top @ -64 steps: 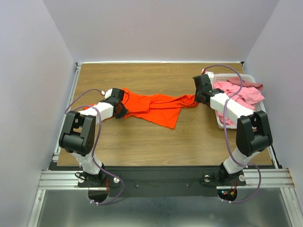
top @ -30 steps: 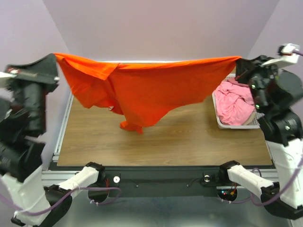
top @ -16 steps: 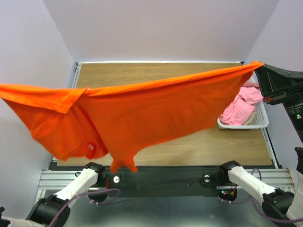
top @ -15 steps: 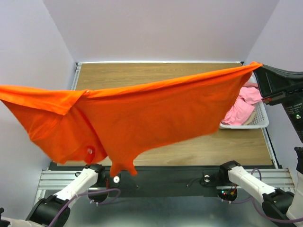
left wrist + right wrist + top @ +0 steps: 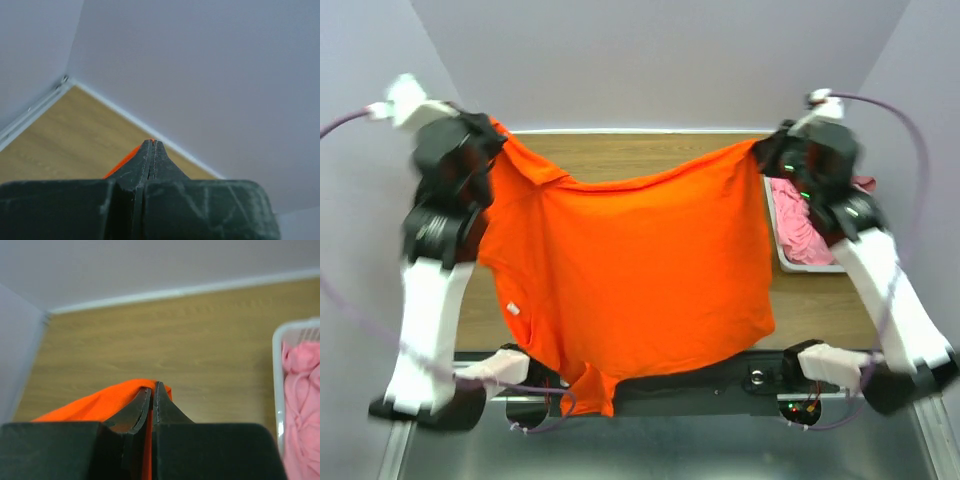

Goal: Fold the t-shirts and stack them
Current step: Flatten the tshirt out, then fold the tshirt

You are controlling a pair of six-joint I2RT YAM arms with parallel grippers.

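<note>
Nearest, down by the arm bases: the twisted lowest tail of the orange-red t-shirt [image 5: 630,280], dangling past the near edge of the tabletop [image 5: 620,155]. Above that, hung as one broad sheet in mid-air, clear of the wood, with a small white tag [image 5: 512,309] showing low on the left side. Held up this way most likely to let the cloth's own weight pull out the wrinkles and square it before laying it flat for folding.

Higher and further back, pinched at its two top corners. Left fingers [image 5: 146,159] pressed together at the tips on a sliver of orange. Right fingers [image 5: 162,405] likewise closed on an orange fold. Raised high and spread wide apart for a nearly taut top edge, only a shallow sag between.

Beyond, at the right side of the tabletop: a white basket [image 5: 276,390] with the pink t-shirts [image 5: 302,390] heaped inside, unfolded.

No folded stack anywhere in view. Judged an early step, with the first shirt not yet laid down.
</note>
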